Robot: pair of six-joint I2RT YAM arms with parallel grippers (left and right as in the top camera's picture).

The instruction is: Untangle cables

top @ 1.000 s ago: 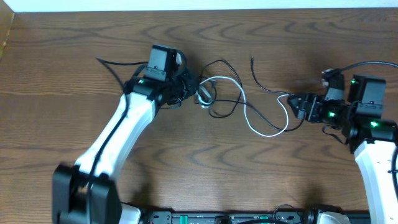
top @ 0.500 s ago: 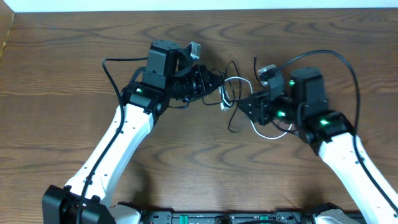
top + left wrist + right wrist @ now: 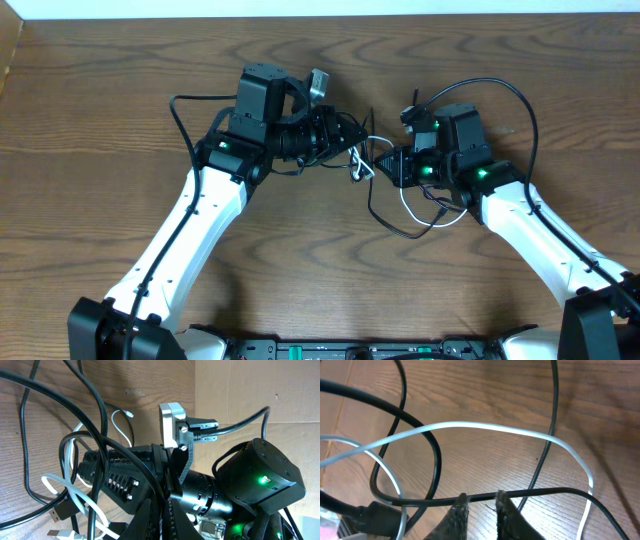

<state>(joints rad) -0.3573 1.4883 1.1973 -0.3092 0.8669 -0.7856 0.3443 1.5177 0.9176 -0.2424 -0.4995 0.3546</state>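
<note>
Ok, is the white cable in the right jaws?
No, the white cable arcs above them; only a thin black cable crosses their tips.

Cables [image 3: 360,165] hang between left gripper [image 3: 345,135] and right gripper [image 3: 392,166].

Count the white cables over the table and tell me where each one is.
1. The white cable loops through the black cables over the middle of the table; another could be hidden in the tangle.

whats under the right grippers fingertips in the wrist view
A thin black cable crosses at the right gripper tips, wooden table beneath. The fingers hide whether it touches them.
</note>
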